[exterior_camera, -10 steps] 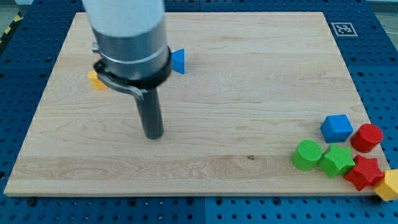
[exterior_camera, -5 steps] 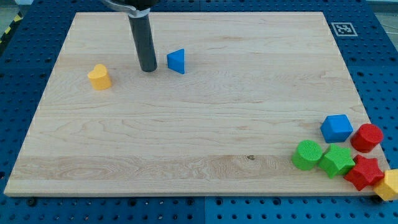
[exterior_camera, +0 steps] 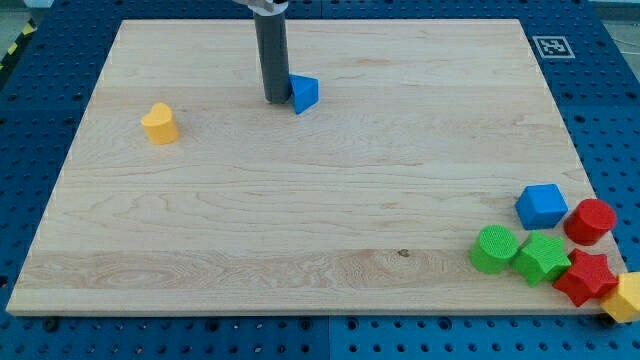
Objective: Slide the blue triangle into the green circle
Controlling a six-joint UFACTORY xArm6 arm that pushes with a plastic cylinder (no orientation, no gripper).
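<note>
The blue triangle (exterior_camera: 304, 93) lies on the wooden board (exterior_camera: 320, 200) near the view's top, left of centre. My tip (exterior_camera: 275, 99) stands right against the triangle's left side, touching it. The green circle (exterior_camera: 494, 249) sits far off at the view's bottom right, in a cluster of blocks.
A yellow block (exterior_camera: 160, 124) lies at the view's left. By the green circle are a green star-like block (exterior_camera: 542, 257), a blue cube (exterior_camera: 541, 205), a red circle (exterior_camera: 590, 221), a red star (exterior_camera: 585, 277) and a yellow block (exterior_camera: 625, 297) off the board's edge.
My tip moved up the view, then right, reaching the blue triangle's left side. The triangle has shifted a little to the right and turned.
</note>
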